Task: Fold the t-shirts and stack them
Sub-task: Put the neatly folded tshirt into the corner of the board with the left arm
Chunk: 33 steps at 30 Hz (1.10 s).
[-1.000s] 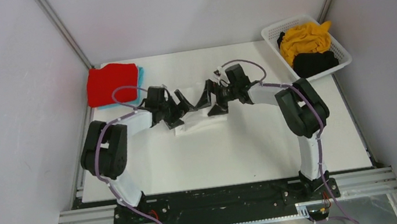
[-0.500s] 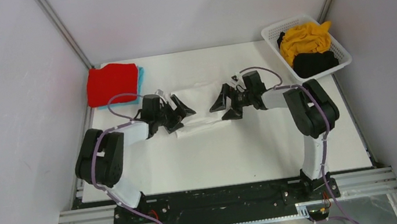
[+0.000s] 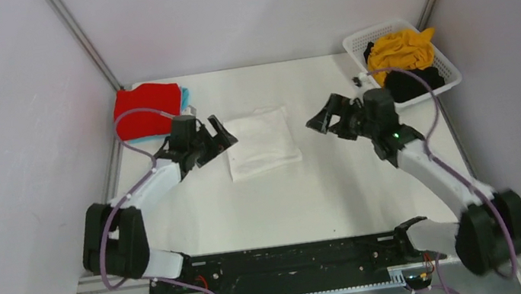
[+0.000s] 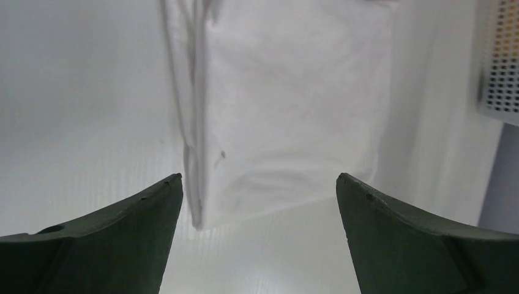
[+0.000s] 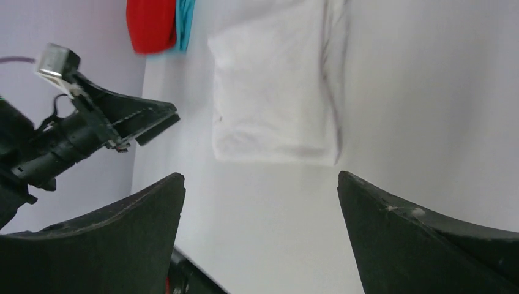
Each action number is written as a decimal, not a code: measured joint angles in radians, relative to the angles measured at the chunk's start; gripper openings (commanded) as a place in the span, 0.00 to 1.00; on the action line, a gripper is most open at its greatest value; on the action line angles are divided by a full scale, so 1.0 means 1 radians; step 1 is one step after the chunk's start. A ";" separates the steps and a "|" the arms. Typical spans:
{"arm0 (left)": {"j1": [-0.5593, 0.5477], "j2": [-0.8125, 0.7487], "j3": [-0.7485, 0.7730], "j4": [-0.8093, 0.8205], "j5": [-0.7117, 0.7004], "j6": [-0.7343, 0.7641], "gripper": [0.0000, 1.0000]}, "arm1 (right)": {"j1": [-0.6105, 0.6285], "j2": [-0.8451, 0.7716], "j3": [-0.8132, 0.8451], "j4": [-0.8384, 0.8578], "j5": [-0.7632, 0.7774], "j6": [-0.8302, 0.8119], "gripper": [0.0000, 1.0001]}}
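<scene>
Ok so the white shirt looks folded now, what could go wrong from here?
1. The white t-shirt shows loose layered edges along one side. A pinch by the left gripper that catches only the top layer could pull the fold open.
2. The red t-shirt on the light blue t-shirt lies at the far left corner of the table, so a sloppy placement there might shove the stack askew.

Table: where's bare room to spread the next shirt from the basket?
Bare: the near half of the table, this side of the folded white t-shirt; also the far strip between the red t-shirt and the white basket. Crowded: those two far corners.
</scene>
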 measured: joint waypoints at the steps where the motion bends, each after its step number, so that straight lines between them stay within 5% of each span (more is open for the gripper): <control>1: 0.003 0.025 0.023 -0.009 -0.014 0.011 1.00 | -0.001 -0.080 -0.020 -0.014 0.057 -0.006 0.99; 6: 0.011 0.220 0.150 -0.057 -0.052 0.053 0.96 | -0.016 -0.364 -0.076 -0.115 0.302 -0.021 0.99; 15: -0.023 0.438 0.289 -0.104 -0.139 0.103 0.71 | -0.026 -0.476 -0.178 -0.208 0.485 -0.024 0.99; 21: -0.074 0.530 0.381 -0.109 -0.180 0.099 0.32 | -0.029 -0.478 -0.189 -0.215 0.531 -0.032 0.99; 24: -0.095 0.566 0.428 -0.129 -0.216 0.094 0.03 | -0.030 -0.483 -0.189 -0.215 0.546 -0.040 0.99; 33: -0.120 0.615 0.565 -0.254 -0.407 0.232 0.00 | -0.037 -0.487 -0.192 -0.213 0.559 -0.065 0.99</control>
